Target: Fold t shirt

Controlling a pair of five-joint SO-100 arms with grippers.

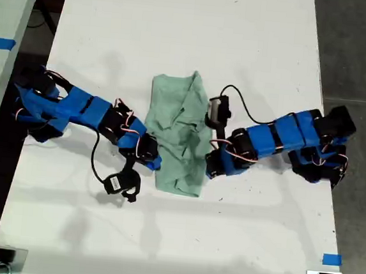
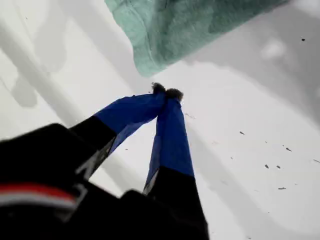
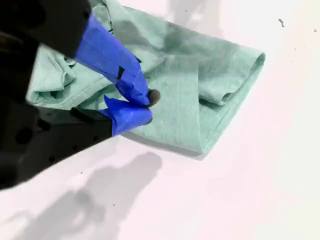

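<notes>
Your second gripper (image 3: 145,107) hovers empty over the shirt (image 3: 200,75) edge; your first gripper (image 2: 166,92), pinched empty, waits near its corner. Open and lower to the shirt.

Both arms are made of blue printed segments joined by black motor blocks, and thin red and white wires run along the joints. A black cable (image 1: 240,102) loops out from one arm, and another black cable (image 1: 94,158) hangs beside the other. My first tool (image 2: 166,92) has two fingers wrapped in blue tape with dark tips. My second tool (image 3: 148,106) has the same blue tape on a black body.
</notes>
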